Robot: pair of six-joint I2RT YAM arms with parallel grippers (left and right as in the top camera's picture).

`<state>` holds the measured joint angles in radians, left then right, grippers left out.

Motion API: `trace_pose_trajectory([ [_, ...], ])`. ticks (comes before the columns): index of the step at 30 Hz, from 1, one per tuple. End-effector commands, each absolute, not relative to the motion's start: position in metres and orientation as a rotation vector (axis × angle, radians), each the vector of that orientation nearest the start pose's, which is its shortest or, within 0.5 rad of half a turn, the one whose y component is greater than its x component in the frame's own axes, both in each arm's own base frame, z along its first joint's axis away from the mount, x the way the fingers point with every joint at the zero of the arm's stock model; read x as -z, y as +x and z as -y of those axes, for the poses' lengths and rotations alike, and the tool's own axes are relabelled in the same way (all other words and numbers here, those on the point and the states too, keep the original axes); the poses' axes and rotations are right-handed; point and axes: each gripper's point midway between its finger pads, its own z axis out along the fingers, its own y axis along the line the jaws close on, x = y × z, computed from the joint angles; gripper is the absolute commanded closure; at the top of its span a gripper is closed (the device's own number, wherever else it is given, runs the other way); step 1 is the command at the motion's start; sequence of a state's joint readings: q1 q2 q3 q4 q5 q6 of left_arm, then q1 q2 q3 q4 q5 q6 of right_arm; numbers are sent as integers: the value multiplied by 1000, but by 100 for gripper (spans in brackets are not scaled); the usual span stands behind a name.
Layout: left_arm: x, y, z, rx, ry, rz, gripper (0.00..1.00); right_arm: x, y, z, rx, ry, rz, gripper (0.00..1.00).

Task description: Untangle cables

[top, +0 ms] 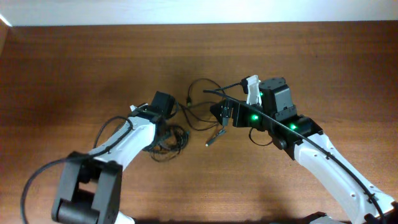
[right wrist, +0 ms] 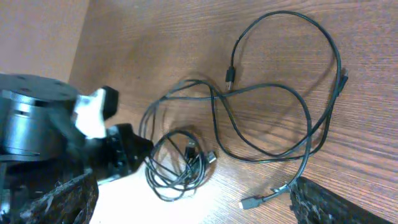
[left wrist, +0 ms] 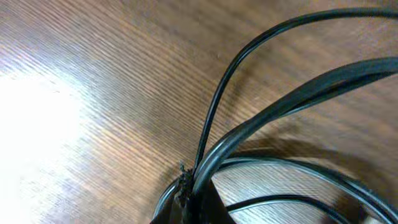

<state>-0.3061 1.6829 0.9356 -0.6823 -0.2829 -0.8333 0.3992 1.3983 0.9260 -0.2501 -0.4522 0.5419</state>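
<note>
Brown wood-grain bench (top: 74,62) is carrying everything. Nearest the arms' bases, the left tool (right wrist: 127,152) is sitting low against the dense knot (right wrist: 177,165) of the cables (left wrist: 292,96). In its own view several strands are converging at the bottom edge where its fingertips are showing, closed on them. Across from it, the right tool (top: 222,114) is hovering with its fingers spread wide and nothing between them. A plug (right wrist: 247,202) is lying free near one of those fingers. Beyond the knot, long slack loops (right wrist: 337,56) are lying flat toward the far side of the bench.

These cords are looking light, limp and smooth, so they are probably going to slip through a loose pinch and drag the knot along when pulled. Taking hold just behind a free plug, or on a single strand well clear of the knot, is looking safest, with the other tool pinning the bundle down.
</note>
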Motion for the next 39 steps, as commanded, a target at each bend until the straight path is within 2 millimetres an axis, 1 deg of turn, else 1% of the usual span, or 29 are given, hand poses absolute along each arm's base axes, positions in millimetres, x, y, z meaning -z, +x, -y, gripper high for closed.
trace_pose_trajectory([
  [1,-94,335,48,-82,-787,-2547,100,-165,335,-223,-964,-89,-2405,1],
  [2,-117,339,49,-27,-784,-2485,100,-165,335,-223,-964,-88,-2405,1],
  [4,-146,339,49,39,-780,-2408,100,-165,335,-223,-964,-89,-2405,1],
  [5,-168,337,49,89,-776,-2347,100,-165,334,-223,-965,-89,-2405,1],
  [6,-184,334,48,124,-773,-2302,100,-166,334,-223,-967,-90,-2405,1],
  [8,-209,329,46,174,-769,-2230,100,-169,332,-228,-1007,-112,-2397,1],
  [9,-215,328,45,191,-768,-2209,100,-172,330,-231,-1036,-129,-2387,1],
  [10,-222,326,45,225,-809,-2175,100,-178,328,-237,-1086,-160,-2368,1],
  [12,-225,325,47,304,-923,-2131,100,-183,325,-242,-1140,-193,-2350,1],
  [15,-223,324,55,388,-989,-2131,100,-184,322,-244,-1159,-205,-2350,1],
  [18,-225,325,74,571,-1097,-2119,100,-184,318,-250,-1166,-227,-2353,1],
  [20,-232,329,88,680,-1069,-2124,100,-184,318,-251,-1166,-228,-2353,1],
  [23,-247,336,111,852,-997,-2120,100,-184,318,-250,-1161,-225,-2353,1],
  [27,-259,334,133,1011,-933,-2138,100,-184,319,-250,-1157,-223,-2353,1],
  [29,-269,333,146,1110,-882,-2141,100,-183,319,-249,-1150,-219,-2353,1],
  [32,-284,337,155,1188,-822,-2100,100,-183,320,-248,-1141,-214,-2353,1],
  [34,-293,338,160,1256,-826,-2073,100,-183,320,-248,-1141,-214,-2353,1],
  [39,-315,347,163,1326,-804,-1980,100,-183,320,-248,-1141,-214,-2353,1],
])
